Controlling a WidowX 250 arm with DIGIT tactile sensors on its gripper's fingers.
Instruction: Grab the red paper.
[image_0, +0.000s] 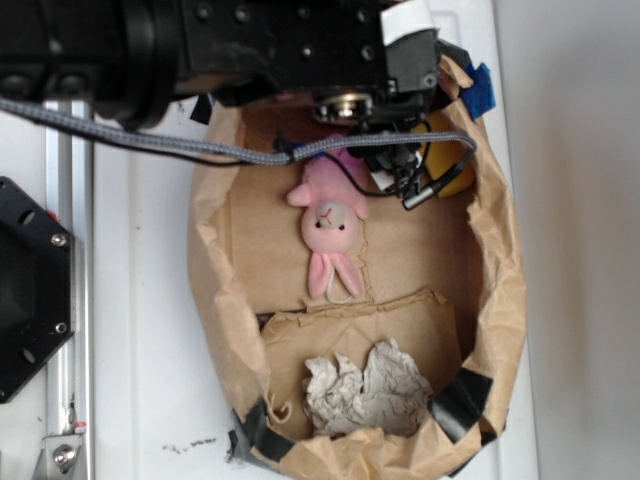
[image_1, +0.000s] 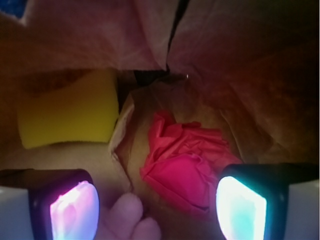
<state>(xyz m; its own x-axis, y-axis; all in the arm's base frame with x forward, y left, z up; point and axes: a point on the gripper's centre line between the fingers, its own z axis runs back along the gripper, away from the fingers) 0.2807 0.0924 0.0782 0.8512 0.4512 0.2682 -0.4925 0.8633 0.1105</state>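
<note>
Below, open pincer (image_1: 157, 205) straddling red paper (image_1: 182, 162), yellow block (image_1: 67, 115) beside

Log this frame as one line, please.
phase: approach | gripper: open, jaws straddling red paper, no contact | target: uncaught, in brown bag | nearby: yellow sponge, pink bunny

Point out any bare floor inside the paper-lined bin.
Bare cardboard lies right of the pink plush bunny, up to the brown paper wall. The near end is filled by grey-white crumpled paper; the far end is crowded by the open fingers, crumpled red paper and yellow block.
</note>
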